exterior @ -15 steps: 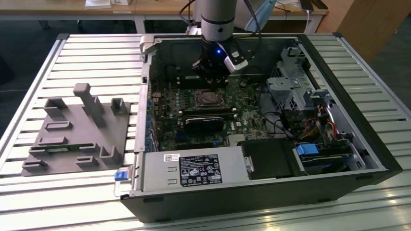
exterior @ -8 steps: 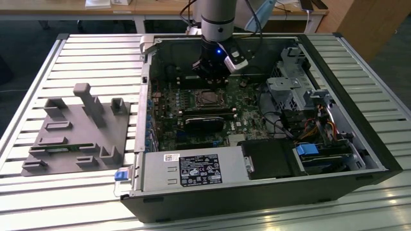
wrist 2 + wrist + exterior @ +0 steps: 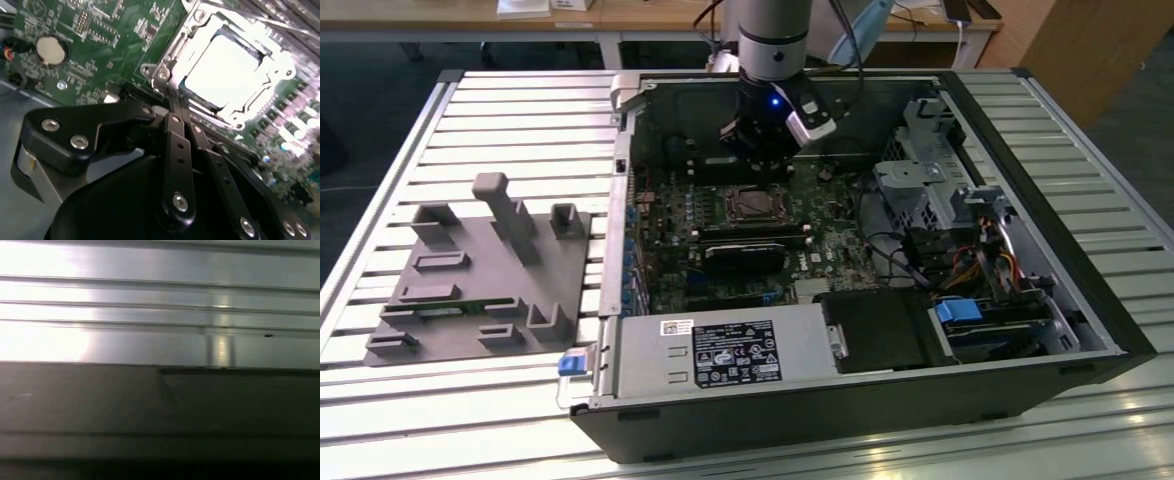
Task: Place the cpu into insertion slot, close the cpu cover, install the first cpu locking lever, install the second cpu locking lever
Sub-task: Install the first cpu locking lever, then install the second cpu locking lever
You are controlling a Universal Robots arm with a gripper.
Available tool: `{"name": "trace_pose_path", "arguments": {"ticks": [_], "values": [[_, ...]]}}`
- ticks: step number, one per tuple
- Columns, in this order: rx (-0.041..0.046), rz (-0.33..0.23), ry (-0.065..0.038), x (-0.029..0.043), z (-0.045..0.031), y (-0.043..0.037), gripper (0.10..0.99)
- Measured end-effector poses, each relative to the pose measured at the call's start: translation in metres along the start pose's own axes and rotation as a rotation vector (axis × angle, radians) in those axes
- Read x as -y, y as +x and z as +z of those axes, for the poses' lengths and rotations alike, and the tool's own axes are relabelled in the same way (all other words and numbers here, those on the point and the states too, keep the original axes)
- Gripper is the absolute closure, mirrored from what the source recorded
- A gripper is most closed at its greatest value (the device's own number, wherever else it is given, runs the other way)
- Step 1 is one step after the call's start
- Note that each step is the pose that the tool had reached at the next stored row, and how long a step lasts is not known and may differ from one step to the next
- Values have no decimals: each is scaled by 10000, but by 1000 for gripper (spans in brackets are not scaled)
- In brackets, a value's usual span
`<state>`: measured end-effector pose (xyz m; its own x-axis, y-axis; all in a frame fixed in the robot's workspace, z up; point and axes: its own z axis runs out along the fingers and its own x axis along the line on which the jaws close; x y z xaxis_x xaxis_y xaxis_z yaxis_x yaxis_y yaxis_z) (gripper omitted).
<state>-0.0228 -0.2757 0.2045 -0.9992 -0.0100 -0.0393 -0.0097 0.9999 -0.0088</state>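
Hovering at upper centre of the exterior view, tool (image 3: pixel 767 166) closed on nothing, just above the cpu (image 3: pixel 226 67), framed by the flat-lying cpu cover (image 3: pixel 169 56), green board (image 3: pixel 95 25) around

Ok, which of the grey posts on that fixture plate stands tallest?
The slim post, middle of the back row on the grey fixture plate; the blocks either side are shorter.

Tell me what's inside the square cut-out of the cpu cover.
The cpu fills it, bright metal top up, framed by the cpu cover. The insertion slot underneath is covered by the chip.
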Motion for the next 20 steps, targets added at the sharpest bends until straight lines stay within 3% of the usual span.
{"name": "trace_pose_path", "arguments": {"ticks": [3,20], "values": [[-2,0,4,1,-70,-3,980],[-2,0,12,38,-69,-2,980]]}}
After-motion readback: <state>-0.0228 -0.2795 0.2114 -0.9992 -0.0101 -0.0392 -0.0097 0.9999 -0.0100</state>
